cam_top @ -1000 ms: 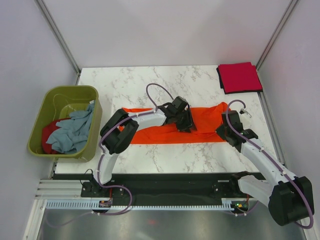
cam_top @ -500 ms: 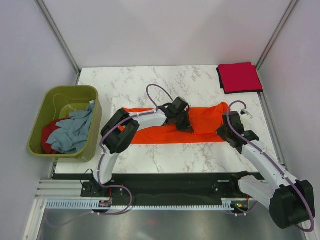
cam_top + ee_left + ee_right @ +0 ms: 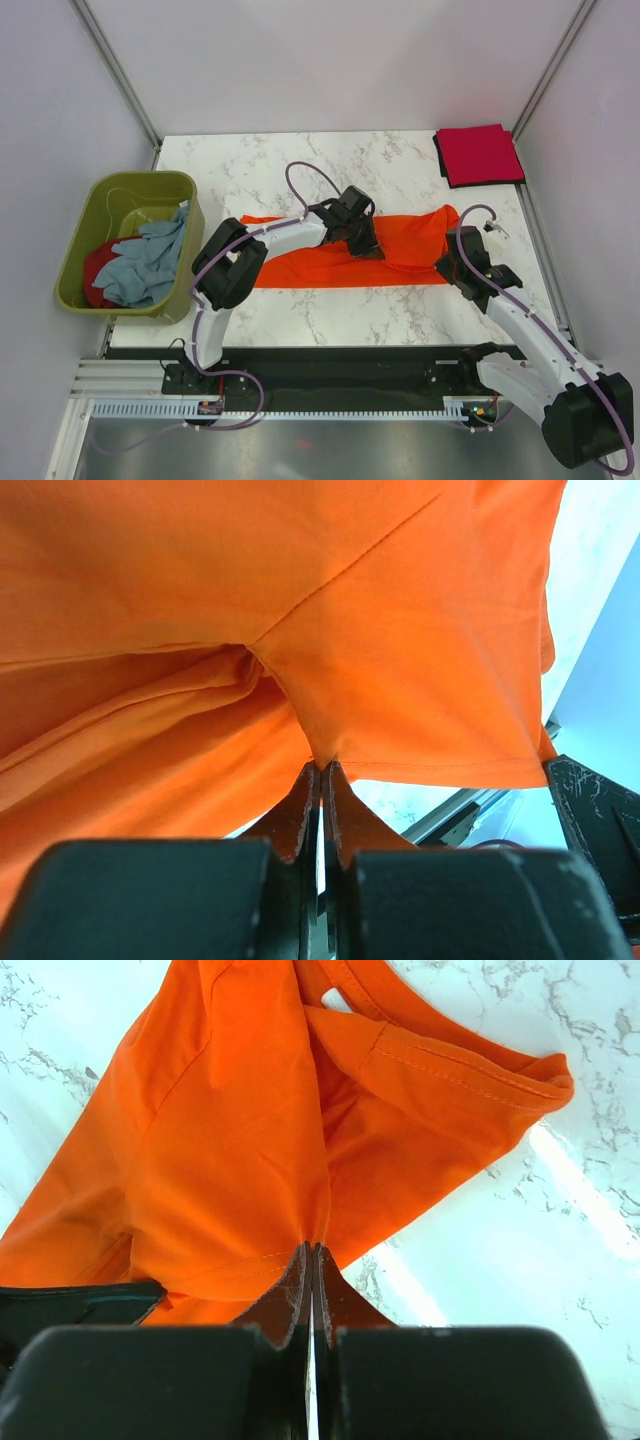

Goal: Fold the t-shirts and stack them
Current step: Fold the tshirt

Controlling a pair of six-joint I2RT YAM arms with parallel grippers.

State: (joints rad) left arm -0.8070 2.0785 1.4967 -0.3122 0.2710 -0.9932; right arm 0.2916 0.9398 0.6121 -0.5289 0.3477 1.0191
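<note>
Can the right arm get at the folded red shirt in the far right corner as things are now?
Probably not yet. The way to the folded red shirt looks free, but the right hand is shut on the orange shirt and must let go first.

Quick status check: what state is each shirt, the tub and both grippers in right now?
Bright orange fabric t-shirt: long half-folded band, pinched by both grippers.
Left gripper: shut on its middle.
Right gripper: shut on its right end.
Crimson red fabric shirt: folded square, far right.
Olive-green plastic tub: upright, holding two shirts.
Pale grey-blue fabric shirt: crumpled in the tub.
Second red shirt: crumpled, partly under the grey-blue one.
</note>
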